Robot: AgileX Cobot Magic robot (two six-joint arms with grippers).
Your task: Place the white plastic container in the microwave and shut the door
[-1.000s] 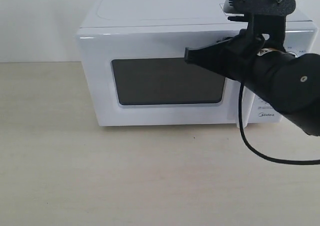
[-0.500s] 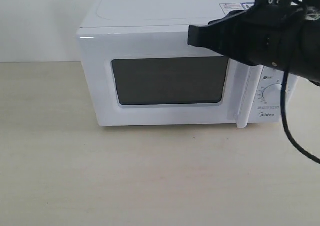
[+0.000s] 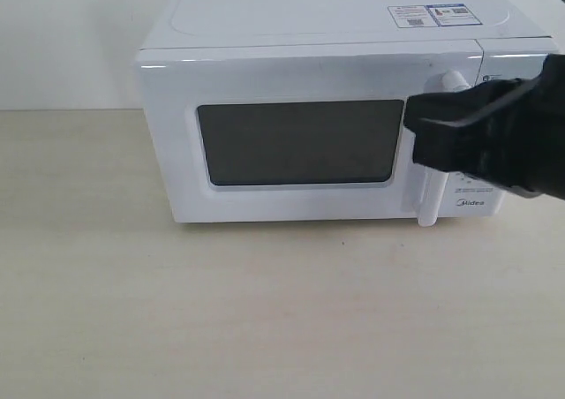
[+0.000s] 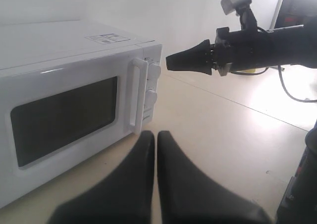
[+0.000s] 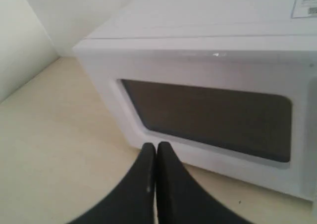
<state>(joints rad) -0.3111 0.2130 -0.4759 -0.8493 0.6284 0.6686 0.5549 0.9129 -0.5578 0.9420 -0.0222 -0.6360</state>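
Exterior view: on a pale table, the microwave stands toward the far side. Its door is shut flush, and nothing can be made out behind the dark window. The right gripper, fingers pressed together and empty, hovers clear of the microwave's near right, overlapping the vertical handle in this view. The left gripper, likewise closed on nothing, shows only in its wrist view, nearer than the microwave. A sticker lies on the top's near right.

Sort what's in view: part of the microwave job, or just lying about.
Job: microwave, its closed door, right gripper, left gripper; the container is not in view.
Just there: sticker on top, table.
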